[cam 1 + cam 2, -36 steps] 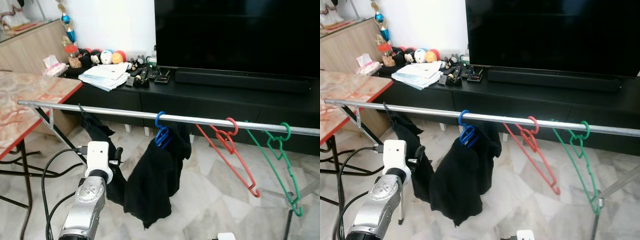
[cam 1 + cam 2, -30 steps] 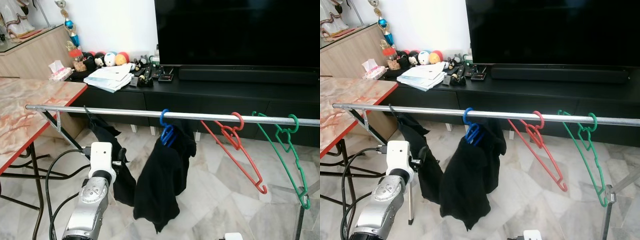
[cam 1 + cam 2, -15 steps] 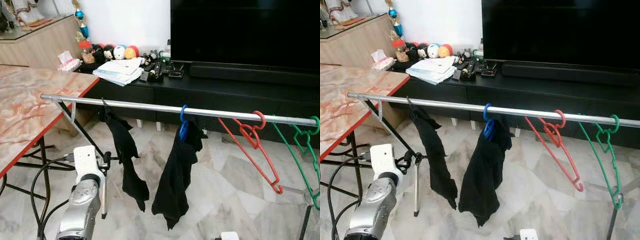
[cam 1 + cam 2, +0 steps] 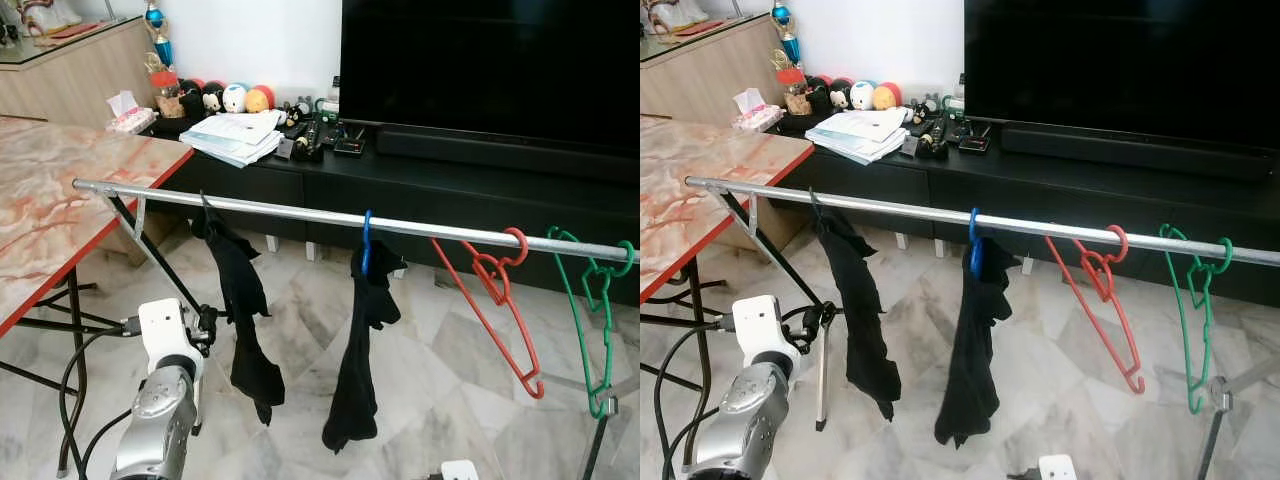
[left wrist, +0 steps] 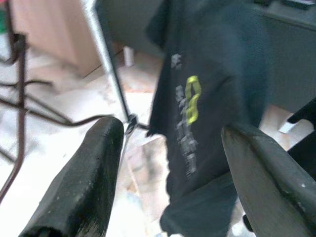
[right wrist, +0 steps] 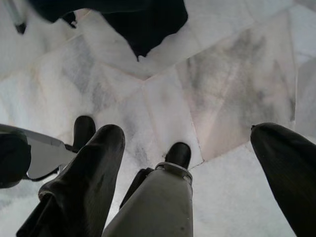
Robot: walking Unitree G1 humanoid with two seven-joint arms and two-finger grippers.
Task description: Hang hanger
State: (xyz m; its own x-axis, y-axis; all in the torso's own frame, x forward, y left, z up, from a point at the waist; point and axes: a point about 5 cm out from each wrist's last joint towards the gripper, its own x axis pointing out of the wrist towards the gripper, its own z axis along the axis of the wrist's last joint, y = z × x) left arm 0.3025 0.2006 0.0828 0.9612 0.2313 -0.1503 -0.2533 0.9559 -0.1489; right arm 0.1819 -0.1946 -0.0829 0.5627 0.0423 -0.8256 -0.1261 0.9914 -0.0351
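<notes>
Looks like we're at the tail end of the hang step: the dark hanger carrying a black garment already sits hooked on the long silver metal rail, toward its left end. The garment hangs straight down, long axis vertical, edge-on to us. Our left gripper is near it, just below the rail, fingers spread wide and holding nothing. Our right gripper points down at the marble floor, also spread and empty. Further right hang a blue hanger with black cloth, a red plastic hanger and a green one. Next move probably calls for pulling the left arm clear without snagging the garment.
</notes>
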